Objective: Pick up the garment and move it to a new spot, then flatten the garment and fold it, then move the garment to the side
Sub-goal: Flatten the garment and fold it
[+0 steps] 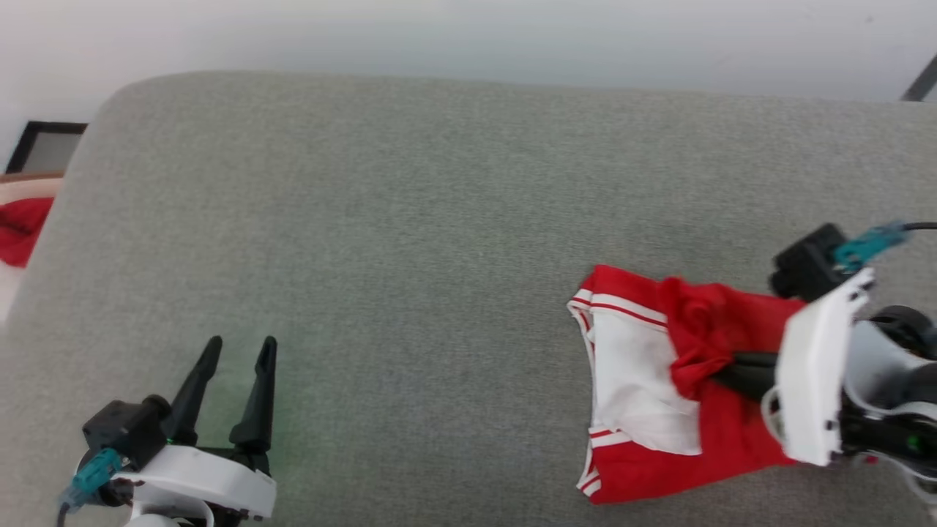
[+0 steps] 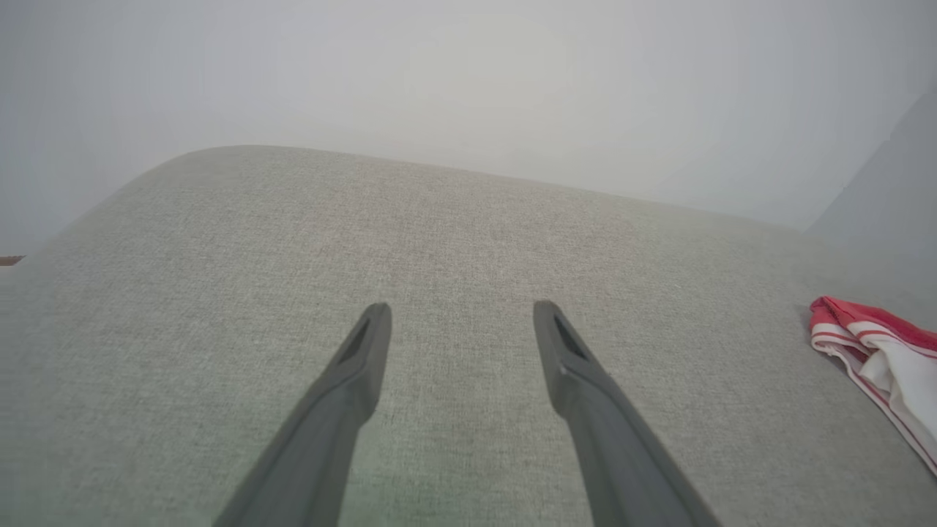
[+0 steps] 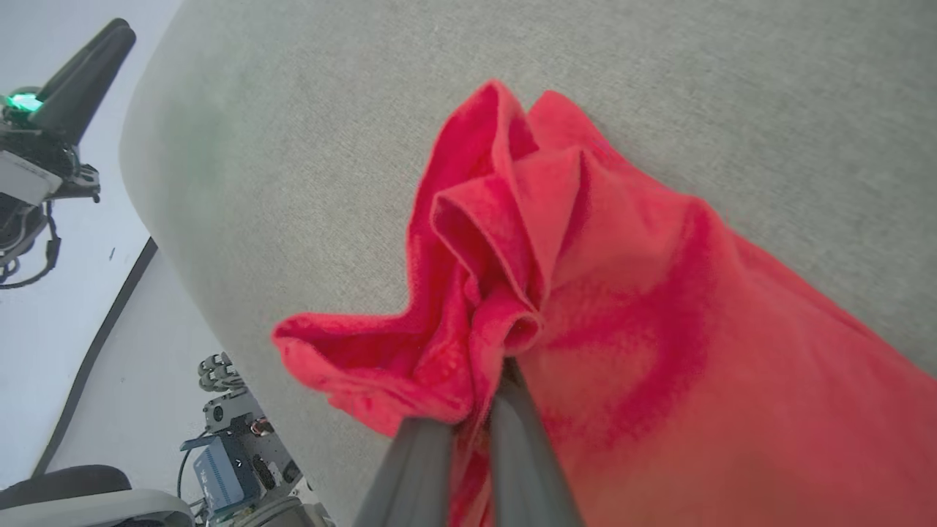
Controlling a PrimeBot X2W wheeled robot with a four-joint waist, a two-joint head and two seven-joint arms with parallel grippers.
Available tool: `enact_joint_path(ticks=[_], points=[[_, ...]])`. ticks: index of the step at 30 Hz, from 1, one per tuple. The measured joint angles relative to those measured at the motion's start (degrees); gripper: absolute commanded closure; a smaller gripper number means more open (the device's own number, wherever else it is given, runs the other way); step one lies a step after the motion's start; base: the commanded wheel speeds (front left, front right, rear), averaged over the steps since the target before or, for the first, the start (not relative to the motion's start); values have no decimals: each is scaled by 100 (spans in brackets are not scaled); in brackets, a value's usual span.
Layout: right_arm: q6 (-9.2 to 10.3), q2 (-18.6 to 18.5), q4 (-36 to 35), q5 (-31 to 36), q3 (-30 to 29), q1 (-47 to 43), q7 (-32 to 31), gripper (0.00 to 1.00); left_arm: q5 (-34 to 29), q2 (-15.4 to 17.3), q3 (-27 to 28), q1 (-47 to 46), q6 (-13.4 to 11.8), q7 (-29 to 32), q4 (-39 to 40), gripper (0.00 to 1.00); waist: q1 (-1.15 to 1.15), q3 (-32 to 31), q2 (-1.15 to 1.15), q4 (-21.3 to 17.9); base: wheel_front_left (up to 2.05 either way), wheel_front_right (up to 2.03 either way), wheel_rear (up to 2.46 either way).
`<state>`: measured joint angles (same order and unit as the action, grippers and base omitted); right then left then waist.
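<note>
- the garment [image 1: 659,380] lies flat and partly folded at the lower right of the head view, on the grey cushion [image 1: 410,219]. a white sleeve with striped trim faces up, with red cloth around it.
- the right gripper [image 1: 721,372] reaches in from the right edge, its two dark fingers pinched together on a raised fold of red cloth. the right wrist view shows that cloth puckered into a peak where they meet.
- the left gripper [image 1: 241,344] sits at the lower left over bare cushion, jaws spread wide and holding nothing, well apart from the garment.
- step in hand, as i judge it: the garment looks flattened and partly folded, so this reads as the folding step.
- the next move calls for bringing the held red cloth left over the white part, then letting it go. only one fold is held, so the rest will likely stay where it lies.
- containers: no bin, basket or box is in play, and the garment rests straight on the cushion. a red patch [image 1: 22,227] sits at the far left edge, off the cushion; i cannot tell what it is.
</note>
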<state>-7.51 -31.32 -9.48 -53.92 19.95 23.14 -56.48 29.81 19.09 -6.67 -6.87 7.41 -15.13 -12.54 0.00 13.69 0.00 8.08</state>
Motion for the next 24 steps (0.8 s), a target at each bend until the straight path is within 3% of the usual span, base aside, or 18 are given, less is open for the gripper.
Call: enact_joint_path(ticks=[9, 20, 21, 22, 23, 24], points=[[0, 145, 710, 175, 704, 266, 263, 100, 40, -119, -122, -73, 0, 0, -92, 0, 0, -5, 0, 265, 0, 0, 0], [0, 241, 1185, 89, 1023, 388, 999, 100, 79, -167, -152, -88, 0, 0, -159, 0, 0, -66, 0, 287, 0, 0, 0], [0, 267, 1226, 70, 1053, 415, 1074, 77, 85, -166, -156, -87, 0, 0, -165, 0, 0, -82, 0, 276, 0, 0, 0], [0, 285, 1265, 62, 1089, 447, 1126, 42, 88, -165, -153, -87, 0, 0, -171, 0, 0, -99, 0, 263, 0, 0, 0], [0, 299, 1291, 55, 1134, 456, 1187, 0, 88, -159, -151, -85, 0, 0, -182, 0, 0, -120, 0, 249, 0, 0, 0], [0, 323, 1329, 30, 1157, 455, 1262, 0, 90, -152, -142, -81, 0, 0, -190, 0, 0, -142, 0, 230, 0, 0, 0]])
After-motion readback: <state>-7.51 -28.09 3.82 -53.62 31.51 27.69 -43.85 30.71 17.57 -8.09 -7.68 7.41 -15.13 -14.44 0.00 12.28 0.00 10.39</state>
